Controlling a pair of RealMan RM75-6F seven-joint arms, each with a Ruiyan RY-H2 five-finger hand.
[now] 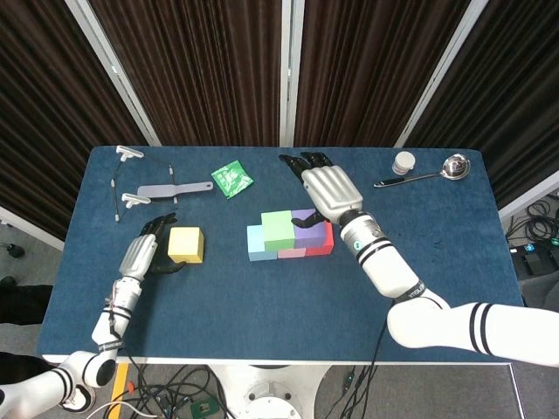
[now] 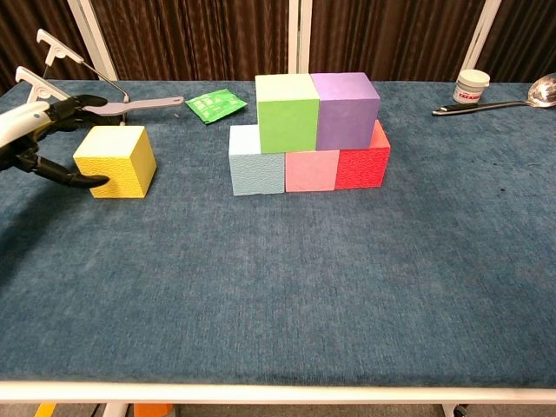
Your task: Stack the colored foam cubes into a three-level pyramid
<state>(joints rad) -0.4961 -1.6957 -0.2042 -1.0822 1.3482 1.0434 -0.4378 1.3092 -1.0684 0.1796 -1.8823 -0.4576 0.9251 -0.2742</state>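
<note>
From the head view, the right hand [image 1: 330, 190] floats with fingers spread, holding nothing, above the far side of the block stack: a green cube [image 1: 278, 230] and purple cube [image 1: 307, 224] sit atop a blue cube [image 1: 255, 243], pink cube [image 1: 292, 252] and red cube [image 1: 324, 238]. The left hand [image 1: 142, 256] is spread around the left side of the yellow cube [image 1: 185, 244], which stands alone, left of the stack. A small white jar [image 1: 403, 162] stands beside a ladle [image 1: 428, 173]; its contents cannot be seen.

The chest view misses the right hand entirely, but shows the left hand's fingers [image 2: 76, 105] reaching past the yellow cube's far edge while the thumb tip touches its front-left face.
</note>
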